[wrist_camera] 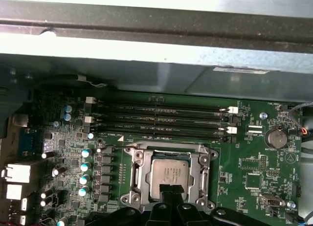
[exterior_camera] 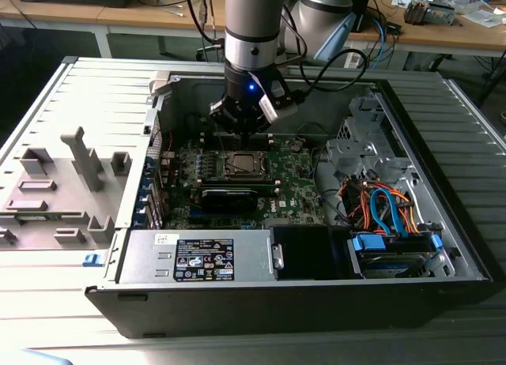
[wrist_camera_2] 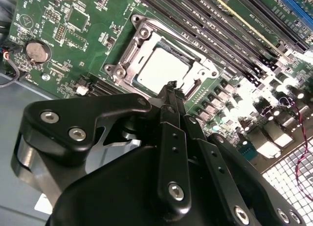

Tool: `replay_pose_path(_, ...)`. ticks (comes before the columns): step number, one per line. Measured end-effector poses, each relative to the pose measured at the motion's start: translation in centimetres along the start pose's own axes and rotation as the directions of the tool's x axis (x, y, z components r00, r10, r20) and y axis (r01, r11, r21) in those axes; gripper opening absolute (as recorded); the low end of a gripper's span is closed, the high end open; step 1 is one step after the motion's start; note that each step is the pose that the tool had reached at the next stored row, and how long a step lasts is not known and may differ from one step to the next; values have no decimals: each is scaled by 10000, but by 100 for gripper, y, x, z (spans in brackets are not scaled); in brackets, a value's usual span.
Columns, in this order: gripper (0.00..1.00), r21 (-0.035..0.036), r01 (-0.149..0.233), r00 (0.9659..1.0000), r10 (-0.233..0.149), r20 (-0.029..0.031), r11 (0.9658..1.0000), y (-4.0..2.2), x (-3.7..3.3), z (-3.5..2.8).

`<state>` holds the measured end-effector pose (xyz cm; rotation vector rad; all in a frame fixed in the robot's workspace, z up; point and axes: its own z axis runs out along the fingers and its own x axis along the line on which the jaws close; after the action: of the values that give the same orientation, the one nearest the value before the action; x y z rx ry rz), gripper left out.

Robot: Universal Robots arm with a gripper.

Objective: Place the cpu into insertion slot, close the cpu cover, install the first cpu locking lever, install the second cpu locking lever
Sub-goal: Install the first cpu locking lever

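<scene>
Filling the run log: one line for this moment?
gripper: shut, empty, above socket | silver-grey square cpu: seated in insertion slot | thin silver metal cpu cover: closed

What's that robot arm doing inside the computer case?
It is fitting a processor. The cpu already lies in the insertion slot on the green board, with the cpu cover down around it. The arm's pincer, fingers together, hangs just over the socket's edge, holding nothing.
</scene>
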<state>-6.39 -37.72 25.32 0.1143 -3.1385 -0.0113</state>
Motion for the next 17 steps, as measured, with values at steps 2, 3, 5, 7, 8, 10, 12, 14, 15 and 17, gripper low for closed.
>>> replay_pose_path(2, 11, 1, 0, 10000, 0, -1, 10000, 1, 22, 0)
replay_pose_path(3, 11, 1, 0, 10000, 0, 0, 10000, 2, 32, 0)
replay_pose_path(5, 11, 0, 0, 10000, 0, 0, 10000, 4, 59, 0)
replay_pose_path(7, 11, 1, -1, 10000, 1, -1, 10000, 6, 83, 0)
replay_pose_path(8, 11, 0, 0, 10000, 0, 0, 10000, 8, 102, 0)
replay_pose_path(10, 11, 1, 0, 10000, 0, -1, 10000, 9, 125, 0)
replay_pose_path(12, 11, 1, 1, 10000, -1, -1, 10000, 11, 150, 0)
replay_pose_path(14, 11, 0, 0, 10000, 0, -1, 10000, 13, 181, 0)
replay_pose_path(15, 11, 0, -1, 10000, 1, -1, 10000, 14, 189, 0)
replay_pose_path(17, 11, 1, -1, 10000, 1, -1, 10000, 15, 210, 0)
